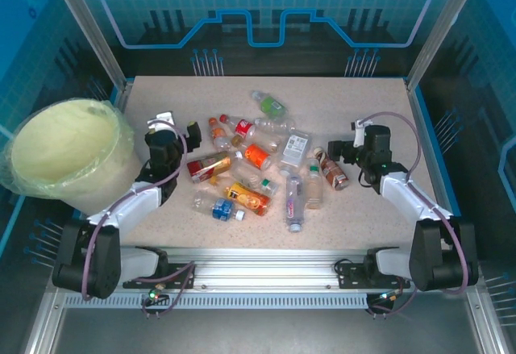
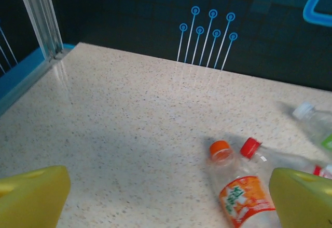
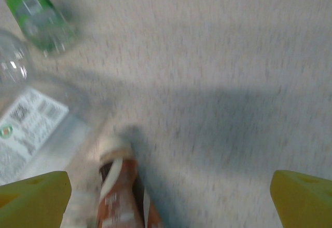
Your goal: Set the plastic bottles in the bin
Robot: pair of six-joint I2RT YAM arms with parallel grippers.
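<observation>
Yellow fingertips (image 2: 31, 194) of the left gripper (image 2: 166, 202) stand wide apart with mostly bare table between them. An orange-capped bottle (image 2: 241, 191) lies on its side partly under the right-hand finger, and a red-capped one (image 2: 259, 152) lies just beside it.

The right gripper (image 3: 166, 197) is spread just as wide and holds nothing. A brown bottle (image 3: 122, 191) lies below it, nearer the left-hand finger than the middle of the gap. That view is blurred, so little more can be read from it.

From above, the bottles (image 1: 258, 160) lie scattered over the middle of the table between the two arms — most on their sides, several touching. The bin (image 1: 93, 183) stands at the table's left edge, close beside the left arm; what lies inside it cannot be made out.

By the look of it the step in hand is a reach for a bottle, with almost the whole task left. The right gripper seems best placed. Its next move calls for centring the gap over the brown bottle, turning so the fingers cross the body rather than the cap, and coming down to the table before closing — then lifting clear of the neighbours and swinging left over the bin's rim. The round, smooth plastic may roll or squirt out if pinched off-centre.
</observation>
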